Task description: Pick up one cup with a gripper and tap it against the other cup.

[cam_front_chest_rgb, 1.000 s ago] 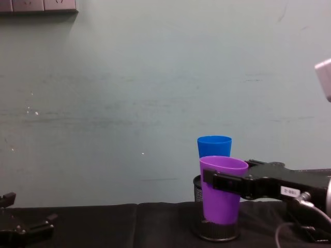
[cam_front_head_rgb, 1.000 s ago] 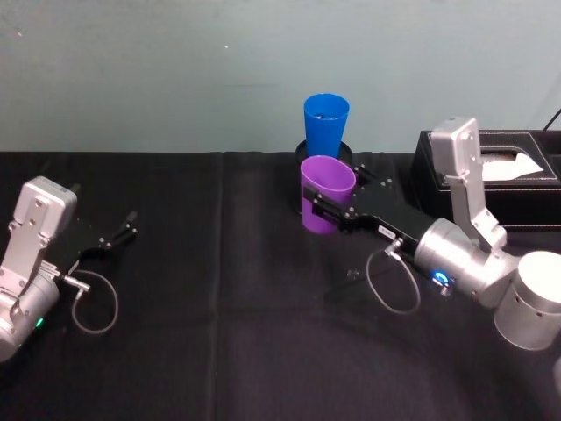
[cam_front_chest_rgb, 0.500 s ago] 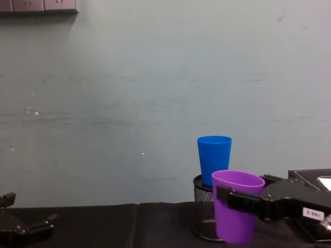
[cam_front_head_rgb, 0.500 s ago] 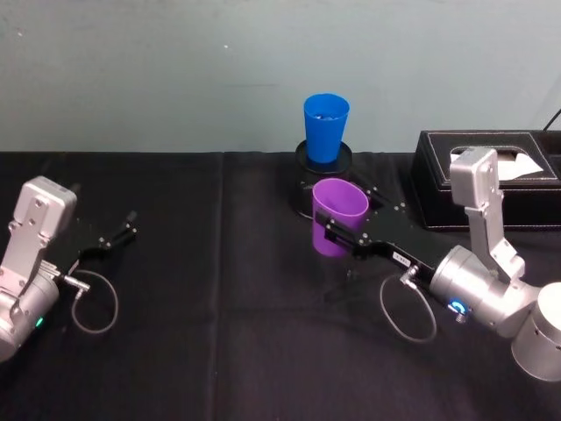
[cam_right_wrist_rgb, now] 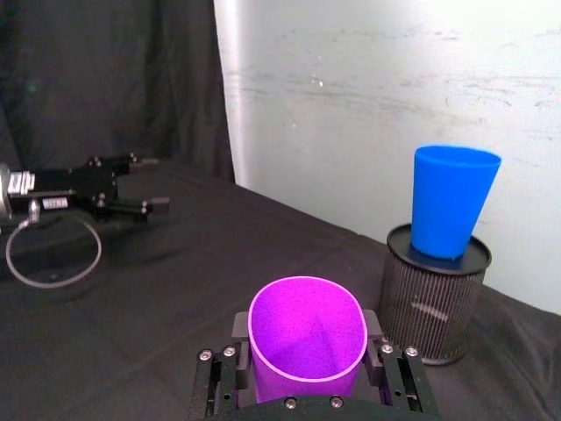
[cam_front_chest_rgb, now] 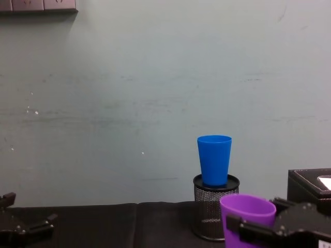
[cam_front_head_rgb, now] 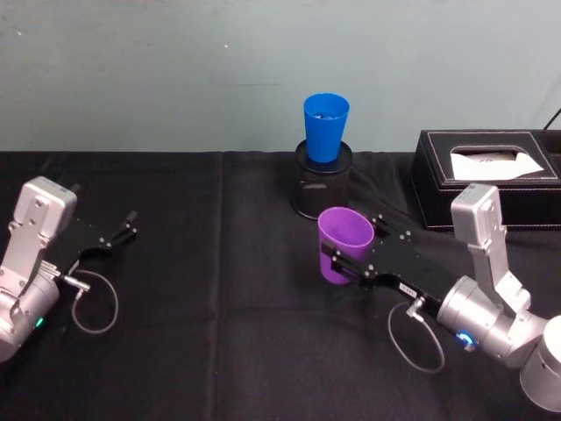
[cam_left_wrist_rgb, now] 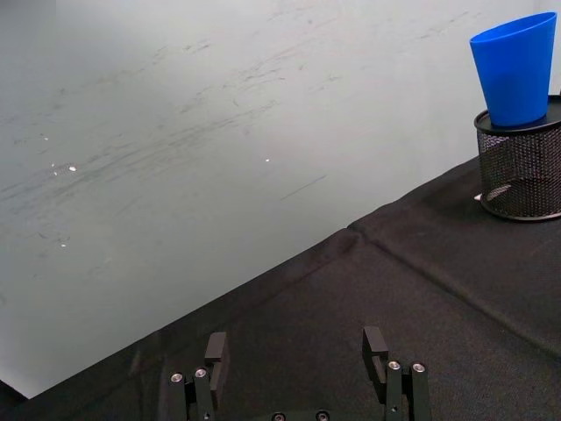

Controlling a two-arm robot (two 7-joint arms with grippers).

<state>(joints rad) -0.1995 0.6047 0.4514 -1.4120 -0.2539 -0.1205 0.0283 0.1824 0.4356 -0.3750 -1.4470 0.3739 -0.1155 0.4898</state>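
Your black-draped desk (cam_front_head_rgb: 219, 289) carried a black tissue box (cam_front_head_rgb: 491, 175) at the right rear. Your right pincer (cam_front_head_rgb: 349, 260) gripped the purple cup (cam_front_head_rgb: 344, 244) by its sides, upright, near and in front of the blue cup (cam_front_head_rgb: 325, 129), moving down and away from it. That cup stood raised atop a mesh pen holder (cam_front_head_rgb: 320, 186), which could block a low swing. Your left pincer (cam_left_wrist_rgb: 298, 351) rested spread and empty, well apart.

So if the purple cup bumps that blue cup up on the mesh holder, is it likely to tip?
Probably. The blue cup stands narrow end down on the mesh holder, raised and top-heavy. It looks like thin, empty plastic, so likely light. A gentle tap from the purple cup in the right gripper seems safer.
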